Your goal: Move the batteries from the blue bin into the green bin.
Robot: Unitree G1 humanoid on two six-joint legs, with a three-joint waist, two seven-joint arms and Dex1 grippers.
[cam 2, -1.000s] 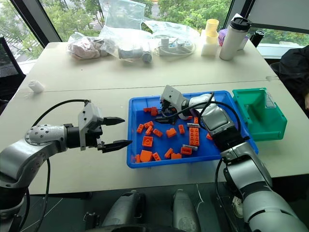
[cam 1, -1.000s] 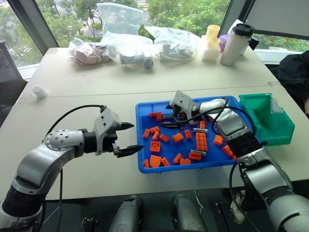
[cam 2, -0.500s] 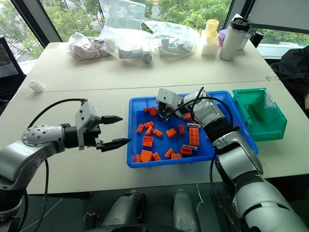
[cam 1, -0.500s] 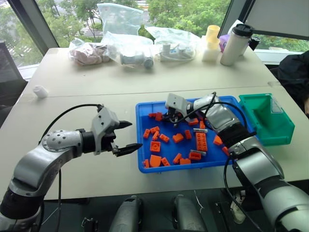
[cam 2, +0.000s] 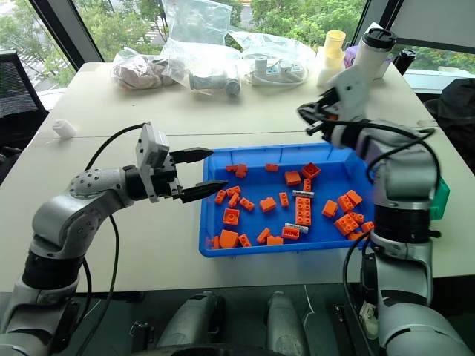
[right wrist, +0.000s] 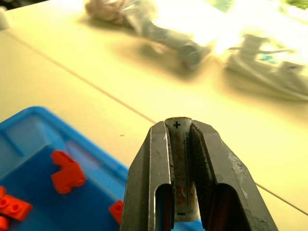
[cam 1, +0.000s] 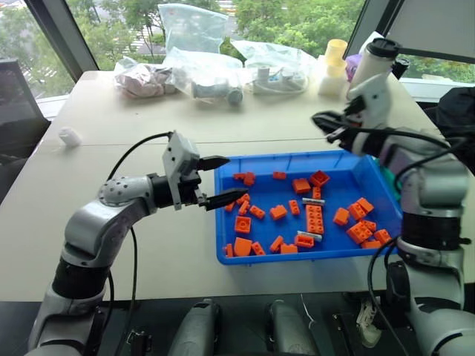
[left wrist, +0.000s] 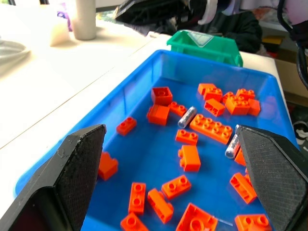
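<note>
Because the task is to empty the blue bin (cam 1: 375, 196) of its batteries, the things nearest the robot are laid out for sorting: the wide tray sits close to the near table edge, strewn with orange bricks (cam 1: 312, 219), and two batteries still in the tray (left wrist: 186, 117) lie among them, one beside the long brick and one at its other end. At the tray's left side the left gripper (cam 1: 220, 180) hovers with its fingers spread apart and nothing between them, pointing across the rim, apparently ready to pick next. Farther back, above the tray's far rim, the right gripper (cam 1: 332, 127) is lifted clear of the bricks with its fingers pressed onto a single held battery (right wrist: 183, 168), gripped along its length with the plus end showing past the tips; that height seems meant to clear the tray wall on the way over. The green bin (left wrist: 204, 46) stands just beyond the tray's right end, so the carry looks short.
</note>
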